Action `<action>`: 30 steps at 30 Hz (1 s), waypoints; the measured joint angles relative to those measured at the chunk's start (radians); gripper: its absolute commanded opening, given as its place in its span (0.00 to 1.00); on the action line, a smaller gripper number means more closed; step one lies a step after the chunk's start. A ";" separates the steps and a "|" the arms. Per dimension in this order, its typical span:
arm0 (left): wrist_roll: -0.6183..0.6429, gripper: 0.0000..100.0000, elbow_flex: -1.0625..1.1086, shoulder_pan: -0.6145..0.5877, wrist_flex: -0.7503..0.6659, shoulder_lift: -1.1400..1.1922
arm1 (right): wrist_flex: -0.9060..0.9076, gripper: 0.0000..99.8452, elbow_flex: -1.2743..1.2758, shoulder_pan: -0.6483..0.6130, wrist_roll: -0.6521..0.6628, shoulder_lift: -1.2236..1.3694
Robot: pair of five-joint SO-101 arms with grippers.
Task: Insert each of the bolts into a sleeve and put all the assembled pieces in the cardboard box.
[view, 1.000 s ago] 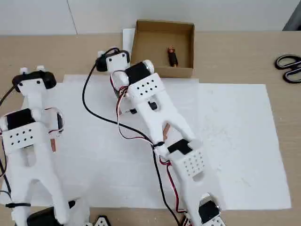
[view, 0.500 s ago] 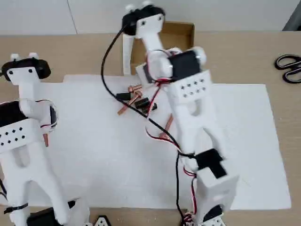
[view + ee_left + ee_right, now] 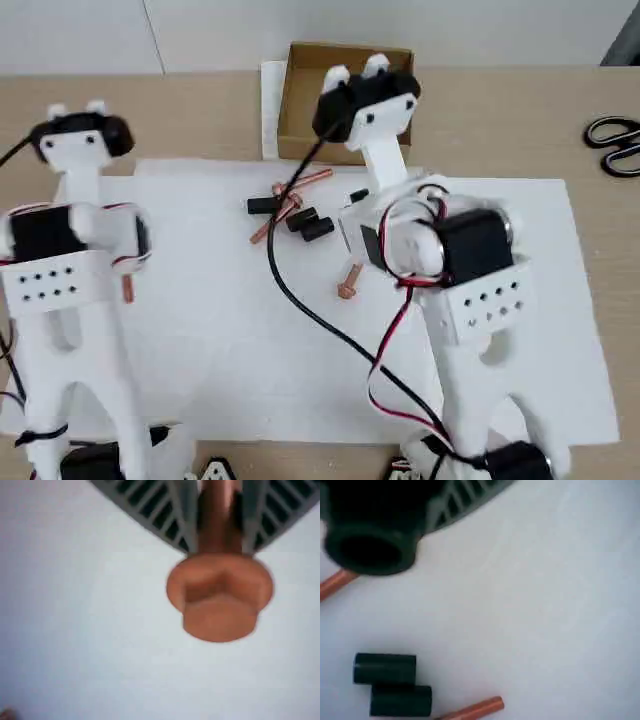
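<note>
I am at the mating step, with one bolt and one sleeve picked up and not yet joined. My left gripper is closed on a copper bolt, its ribbed grey jaws pinching the shank so that the flanged hex head hangs free below them. It hangs well out from the cardboard box, off the box's left front corner. My right gripper is clamped on a black sleeve, a short, matte, thick-walled tube whose open round bore faces the wrist camera. It sits just in front of the box's front wall.

As I judge it, the next move calls for bringing the two together in the air and getting the bolt's shank onto the bore's axis. The fit looks close, so a small tilt would jam the tip on the sleeve's rim. The smooth metal could also slip between my jaws if I push off-line.

The spare parts lie in a loose heap on the white sheet near the box's front wall. The loose sleeves lie side by side, two of them touching. The loose bolts are slim, shiny copper rods, one of them apart on the side farther from the box. My right arm hides part of the box's inside, so I cannot tell what is already in it.
</note>
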 measured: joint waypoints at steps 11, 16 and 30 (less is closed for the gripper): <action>0.074 0.01 0.000 0.305 -0.272 0.000 | -0.601 0.00 0.721 0.011 0.000 -0.350; 0.175 0.01 0.000 0.374 -0.351 0.000 | -0.717 0.00 0.908 0.011 0.000 -0.519; 0.207 0.01 0.000 0.511 -0.485 0.000 | -0.838 0.00 1.246 0.009 0.000 -0.867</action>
